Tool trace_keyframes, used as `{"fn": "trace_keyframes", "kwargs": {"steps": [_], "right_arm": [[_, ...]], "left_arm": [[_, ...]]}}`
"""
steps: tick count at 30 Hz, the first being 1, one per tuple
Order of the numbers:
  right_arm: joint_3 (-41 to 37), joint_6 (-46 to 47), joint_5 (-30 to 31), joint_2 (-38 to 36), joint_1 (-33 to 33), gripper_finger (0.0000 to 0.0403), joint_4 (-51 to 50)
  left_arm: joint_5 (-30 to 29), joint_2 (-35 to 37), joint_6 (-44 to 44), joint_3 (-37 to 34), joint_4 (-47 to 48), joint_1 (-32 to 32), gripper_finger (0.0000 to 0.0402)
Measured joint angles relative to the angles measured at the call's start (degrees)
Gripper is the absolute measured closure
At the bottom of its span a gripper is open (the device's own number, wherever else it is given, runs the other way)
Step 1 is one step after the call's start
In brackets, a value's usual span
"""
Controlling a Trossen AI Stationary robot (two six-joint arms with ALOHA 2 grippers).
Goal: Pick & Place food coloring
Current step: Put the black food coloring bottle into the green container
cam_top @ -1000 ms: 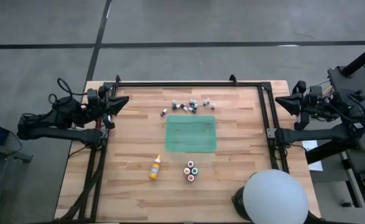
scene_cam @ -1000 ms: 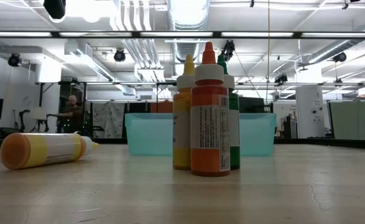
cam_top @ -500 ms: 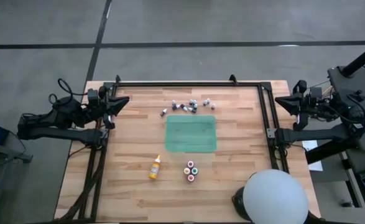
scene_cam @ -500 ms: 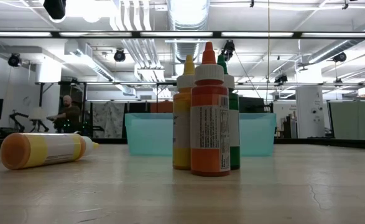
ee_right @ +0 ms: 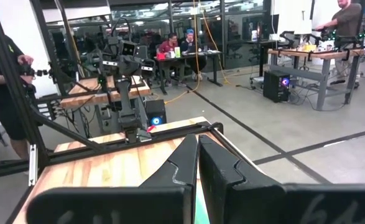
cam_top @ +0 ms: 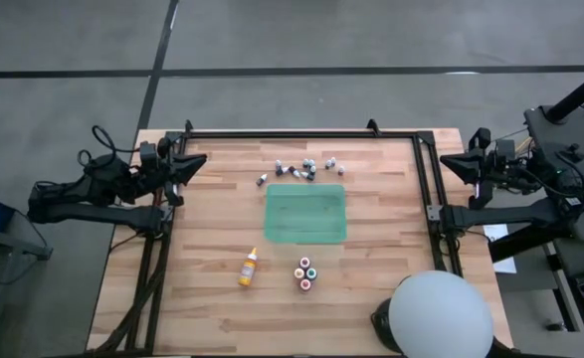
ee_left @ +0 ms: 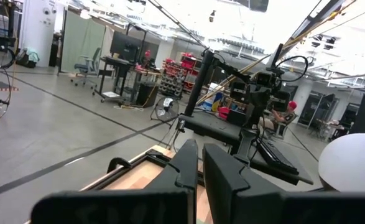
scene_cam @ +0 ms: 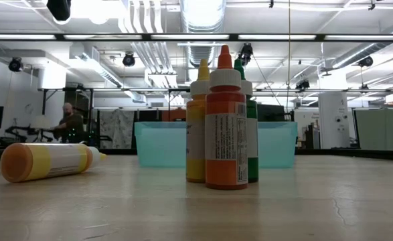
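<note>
low view only: bottle labels [scene_cam: 224, 140]; high view only: green mat [cam_top: 305, 214].

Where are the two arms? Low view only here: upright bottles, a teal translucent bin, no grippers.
Observer: Out at the sides. The left gripper sits shut at the wooden table's left edge, the right gripper shut at its right edge.
Operator: Anything behind the bin?
Observer: Yes, a scatter of tiny pale-capped bottles lies beyond the teal translucent rectangular bin.
Operator: Bin loaded?
Observer: From above it looks empty.
</note>
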State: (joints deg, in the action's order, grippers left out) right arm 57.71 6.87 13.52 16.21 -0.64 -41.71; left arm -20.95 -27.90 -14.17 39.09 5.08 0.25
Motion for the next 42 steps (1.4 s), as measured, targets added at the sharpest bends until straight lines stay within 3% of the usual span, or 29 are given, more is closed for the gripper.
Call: {"fn": "trace_keyframes", "kwargs": {"steps": [7,19,23,33,42], "right_arm": [[-0.02,0.07,0.0,0.0,0.0,0.0394,0.0],[-0.02,0.02,0.0,0.0,0.0,0.0394,0.02],[-0.02,0.0,0.0,0.0,0.0,0.0394,0.02],[-0.02,0.02,0.0,0.0,0.0,0.0394,0.01],[-0.02,0.0,0.0,0.0,0.0,0.0394,0.02]], "left_arm": [[-4.49,-1.02,-1.05,0.0,0.13,0.02,0.0367],[-5.15,-3.75,-2.17,0.0,-0.8,0.04,0.0192],[-5.46,-5.19,-2.08,0.0,-0.79,0.04,0.0152],[-0.97,-10.34,-0.82,0.95,-0.54,0.04,0.0141],[0.35,-17.4,5.27,9.46,6.03,0.17,0.0142]]}}
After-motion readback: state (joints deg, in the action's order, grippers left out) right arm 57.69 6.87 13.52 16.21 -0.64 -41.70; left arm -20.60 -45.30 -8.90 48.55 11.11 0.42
